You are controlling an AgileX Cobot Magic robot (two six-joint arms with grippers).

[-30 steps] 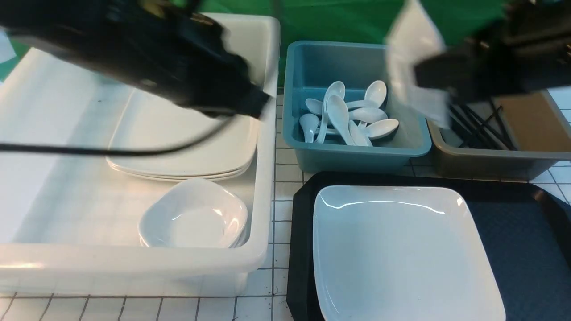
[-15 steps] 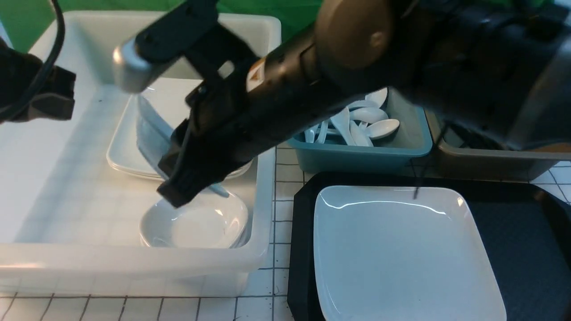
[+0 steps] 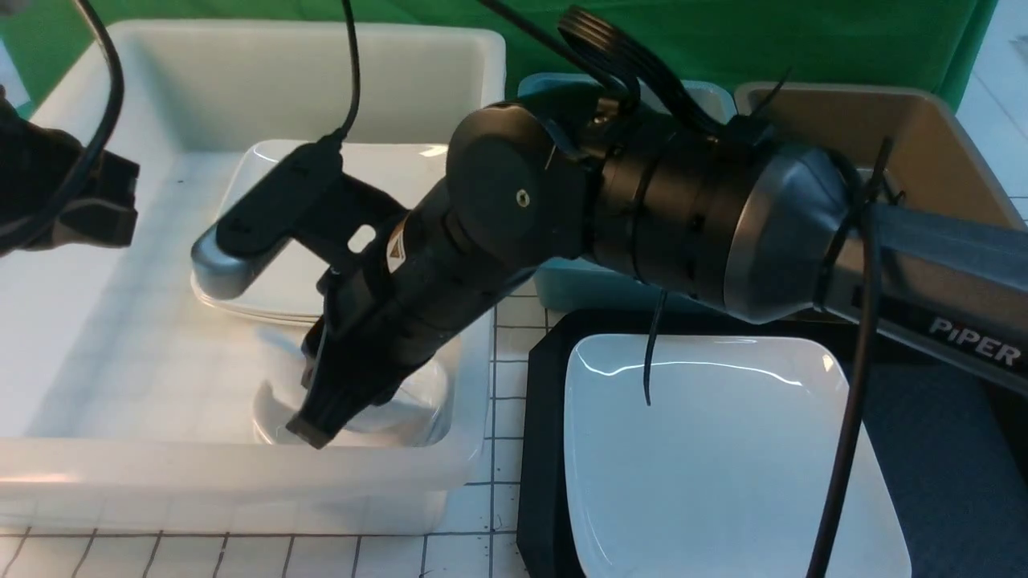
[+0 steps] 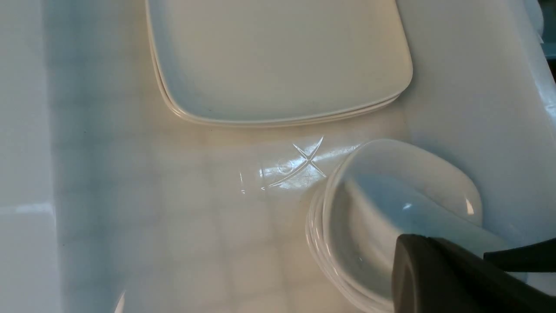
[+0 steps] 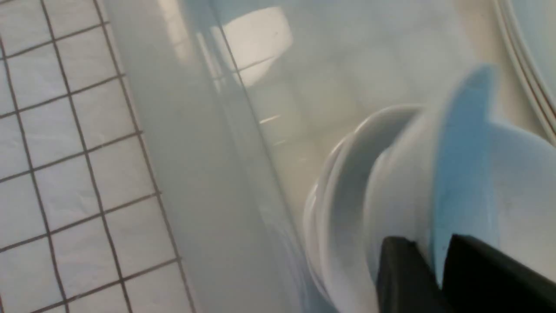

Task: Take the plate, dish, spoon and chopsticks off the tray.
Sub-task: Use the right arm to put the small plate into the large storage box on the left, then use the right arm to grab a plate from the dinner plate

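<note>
One gridded white tabletop [image 3: 241,554] carries everything. On it, to the left, stands one big white tub [image 3: 241,474]. To the right lies the tray [image 3: 948,449], one only. It bears a single plate [image 3: 723,457], lying flat towards its left side.

Two arms show. The right arm [image 3: 723,217] reaches across from the right and down into the tub. The left arm [image 3: 56,201] shows as a dark block at the left edge, above the tub, and I cannot tell how its fingers stand.

Two bins sit behind the tray, one blue [image 3: 554,295] and one brown [image 3: 923,136], both largely hidden by the right arm.

Inside the tub are two piles. One is a stack of about three large square plates [image 4: 278,56]. The other is a nest of small bowls [image 5: 343,208] near the tub's right wall, which I count as three or four by the rims.

One dish [image 5: 464,174] sits tilted on that nest. Its rim stands in the narrow gap between the right arm's two black fingers [image 5: 491,278], which are slightly open and opening.

"PiPER" [image 3: 974,345] is printed in white on the right arm. A small triangle sticker [image 3: 396,255] near its wrist is too small to read.
</note>
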